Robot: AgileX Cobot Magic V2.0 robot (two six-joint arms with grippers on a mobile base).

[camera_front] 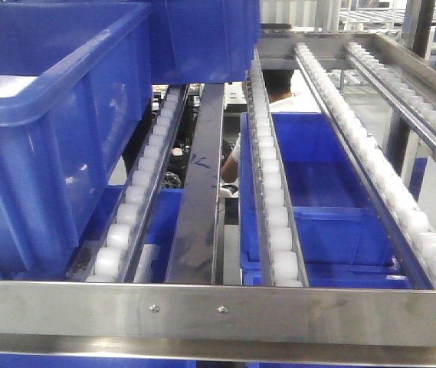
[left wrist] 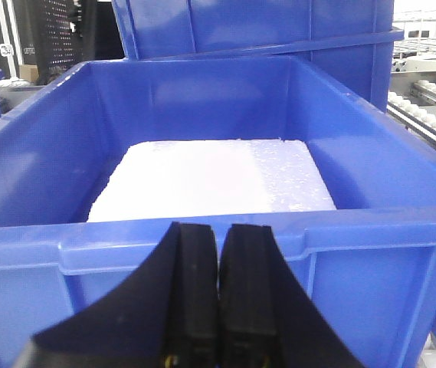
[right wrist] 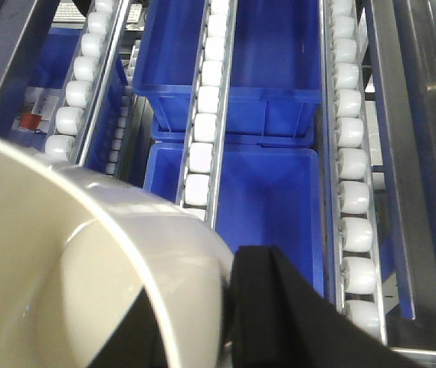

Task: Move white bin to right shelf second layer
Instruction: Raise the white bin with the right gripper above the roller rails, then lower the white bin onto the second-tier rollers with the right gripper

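**White bin held above the roller lanes, blue crates crowding the left**

In the right wrist view the white bin (right wrist: 72, 268) fills the lower left of the frame, its rim pinched by the right gripper (right wrist: 237, 307), whose black finger (right wrist: 279, 314) lies against the outer wall. Past it run the roller lanes of the right shelf second layer (right wrist: 202, 130). Blue crates (right wrist: 256, 199) sit on the level underneath, seen through the gaps between the rails.

In the front view a large blue crate (camera_front: 57, 138) occupies the upper left, standing on the left lane, with a second crate (camera_front: 202, 38) behind it. The middle and right lanes are bare down to the riveted front beam (camera_front: 218, 310). A pale curved edge shows at the far right of the frame.

In the left wrist view the left gripper (left wrist: 218, 261) is pressed together, empty, in front of a blue crate holding a white foam slab (left wrist: 210, 180).
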